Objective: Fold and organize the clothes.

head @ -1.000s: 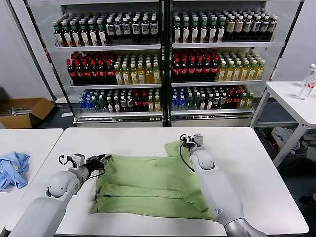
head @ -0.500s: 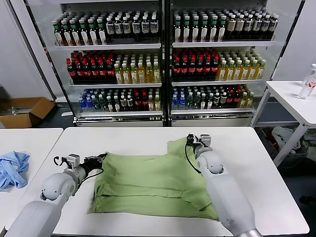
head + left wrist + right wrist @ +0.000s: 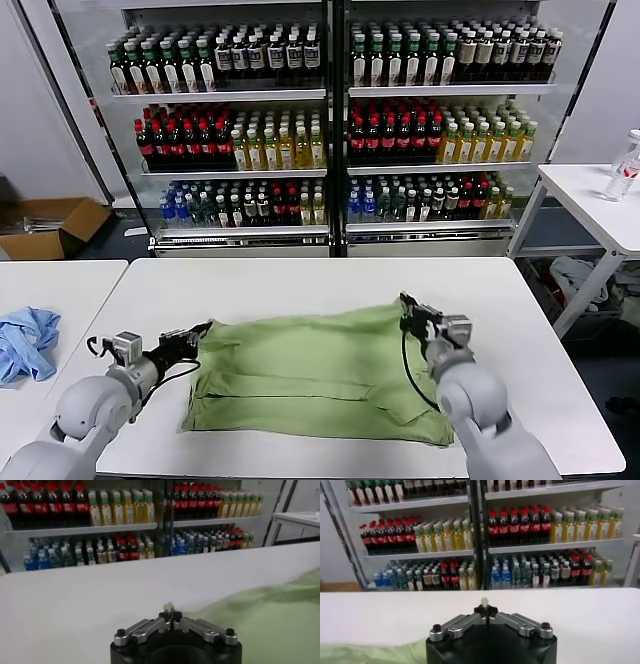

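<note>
Both arms wore smooth, rounded, light grey shells. Each ended in a black tool, the left tool (image 3: 192, 334) and the right tool (image 3: 408, 303), with silver linkage bars fastened by dark screws. A thin black cable looped beside each wrist.

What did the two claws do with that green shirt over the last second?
Both claws, shut on the green shirt, drew back toward the robot: the left claw pulled its corner outward, and the right claw lifted the sleeve corner up off the table. The blue garment stayed put.
</note>
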Controlling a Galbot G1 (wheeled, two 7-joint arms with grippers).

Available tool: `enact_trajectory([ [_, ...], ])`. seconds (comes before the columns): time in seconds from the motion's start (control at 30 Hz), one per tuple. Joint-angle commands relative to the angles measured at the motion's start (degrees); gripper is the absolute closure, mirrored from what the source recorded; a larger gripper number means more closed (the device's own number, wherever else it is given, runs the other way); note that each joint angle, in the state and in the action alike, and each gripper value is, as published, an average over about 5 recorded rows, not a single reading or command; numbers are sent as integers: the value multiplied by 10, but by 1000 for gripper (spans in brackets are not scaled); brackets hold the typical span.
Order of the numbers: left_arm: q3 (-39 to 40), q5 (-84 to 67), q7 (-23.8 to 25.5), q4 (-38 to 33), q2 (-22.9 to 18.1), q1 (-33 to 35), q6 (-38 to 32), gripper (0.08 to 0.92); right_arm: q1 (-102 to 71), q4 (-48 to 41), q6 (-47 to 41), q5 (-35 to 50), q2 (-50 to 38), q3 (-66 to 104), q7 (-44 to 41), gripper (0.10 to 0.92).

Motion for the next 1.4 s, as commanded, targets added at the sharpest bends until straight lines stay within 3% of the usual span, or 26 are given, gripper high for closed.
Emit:
enact_trajectory([
  [0.03,-34,-10,10,-26,11,58,-6,918,-137,119,-10,-4,-24,49,7,919],
  [0.47,-65,-5,51,-72,17,114,29,918,-251,177,-10,-59,-20,72,4,919],
  [0.73,-77,66,88,-86,20,137,59,918,-283,169,-9,-84,-18,73,8,919],
  [0.87,-65,115,82,-75,11,129,55,907,-287,154,-10,-90,-16,63,9,897],
  [1.13,-72,94,-36,-121,-15,134,12,701,-300,223,-8,-101,-13,83,7,699],
  [1.4,-37,97,-206,-190,-107,212,7,475,-306,238,10,-142,-3,77,3,447],
])
